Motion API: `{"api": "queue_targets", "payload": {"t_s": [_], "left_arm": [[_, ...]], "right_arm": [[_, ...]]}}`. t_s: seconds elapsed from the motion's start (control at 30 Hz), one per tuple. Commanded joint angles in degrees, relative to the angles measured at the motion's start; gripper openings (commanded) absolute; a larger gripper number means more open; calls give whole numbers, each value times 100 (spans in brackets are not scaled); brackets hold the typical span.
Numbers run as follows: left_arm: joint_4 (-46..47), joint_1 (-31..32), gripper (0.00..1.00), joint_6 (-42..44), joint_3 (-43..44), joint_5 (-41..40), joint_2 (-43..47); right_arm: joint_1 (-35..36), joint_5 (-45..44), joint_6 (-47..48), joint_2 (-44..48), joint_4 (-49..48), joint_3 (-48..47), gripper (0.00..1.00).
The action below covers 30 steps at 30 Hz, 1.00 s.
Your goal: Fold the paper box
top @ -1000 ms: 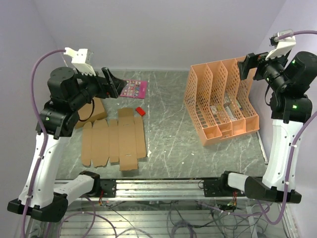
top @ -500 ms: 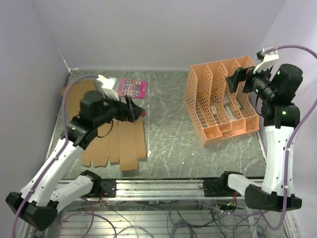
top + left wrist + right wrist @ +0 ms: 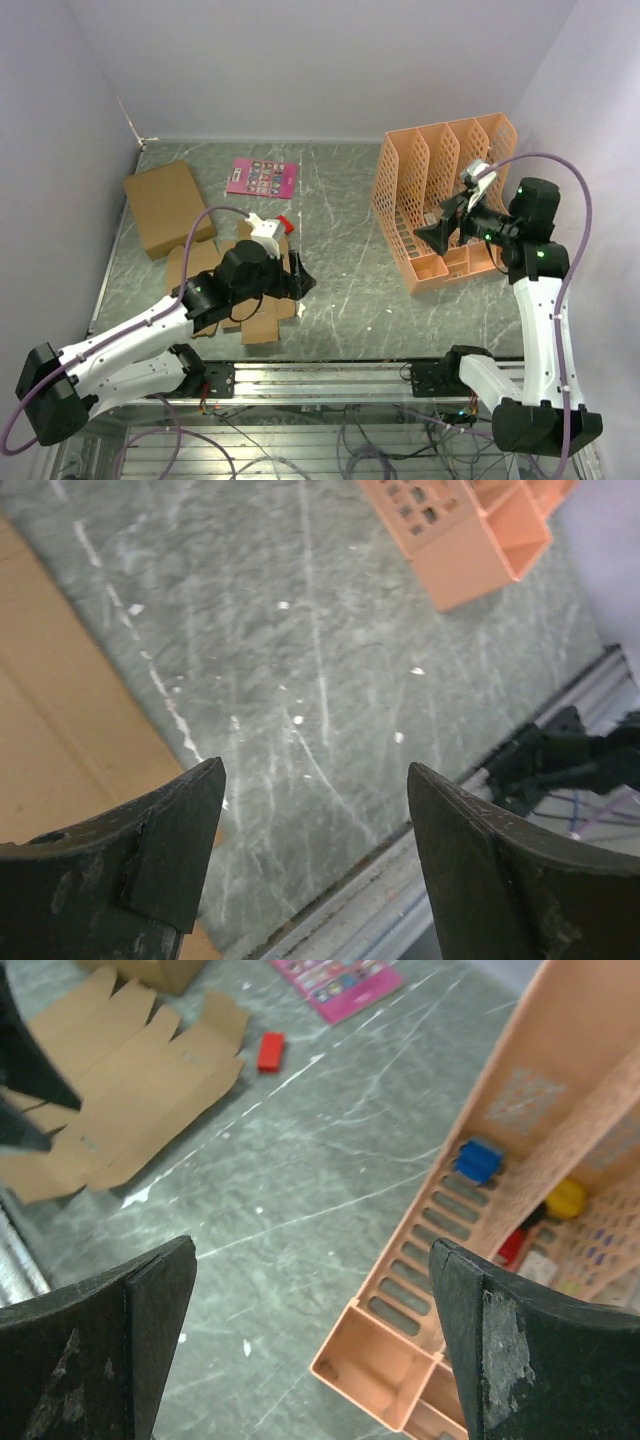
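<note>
Both my pincers were released, nothing held. My left pincer (image 3: 300,281) hovered low over the right edge of the paper box (image 3: 195,262), which lay flat and unfolded by the bench's near edge, left of centre. My right pincer (image 3: 436,232) hung at the orange file rack (image 3: 400,195) near the right edge. The bigger cardboard box (image 3: 163,205) sat toward the far-left corner.

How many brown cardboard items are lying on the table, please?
2: the flat paper box at the near left, and a larger cardboard box at the far left corner. The left arm could hide more.
</note>
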State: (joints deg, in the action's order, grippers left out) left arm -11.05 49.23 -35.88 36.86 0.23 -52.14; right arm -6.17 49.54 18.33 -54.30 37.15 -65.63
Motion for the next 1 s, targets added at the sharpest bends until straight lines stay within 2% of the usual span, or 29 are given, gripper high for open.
{"api": "queue_targets", "payload": {"t_s": [0.0, 0.17, 0.27, 0.33, 0.67, 0.97], "left_arm": [[-292, 170, 80, -598, 240, -1338, -427], [-1894, 763, 79, -1257, 1482, -3253, -2029], [-3277, 985, 79, -1708, 2476, -4166, -3390], [-3745, 1105, 77, -1882, 2904, -4527, -3957], [-3012, 1229, 68, -1440, 2787, -4618, -4857], [-2907, 1240, 60, -1800, 2624, -4591, -5458]], "right_arm": [[48, 718, 751, -39, 157, 494, 100], [56, 774, 866, -179, -84, 1014, 100], [55, 786, 837, -179, -261, 1234, 100], [60, 740, 852, -149, -278, 1300, 100], [62, 977, 599, -261, -771, 1704, 100], [64, 1213, 636, -356, -811, 1772, 100]]}}
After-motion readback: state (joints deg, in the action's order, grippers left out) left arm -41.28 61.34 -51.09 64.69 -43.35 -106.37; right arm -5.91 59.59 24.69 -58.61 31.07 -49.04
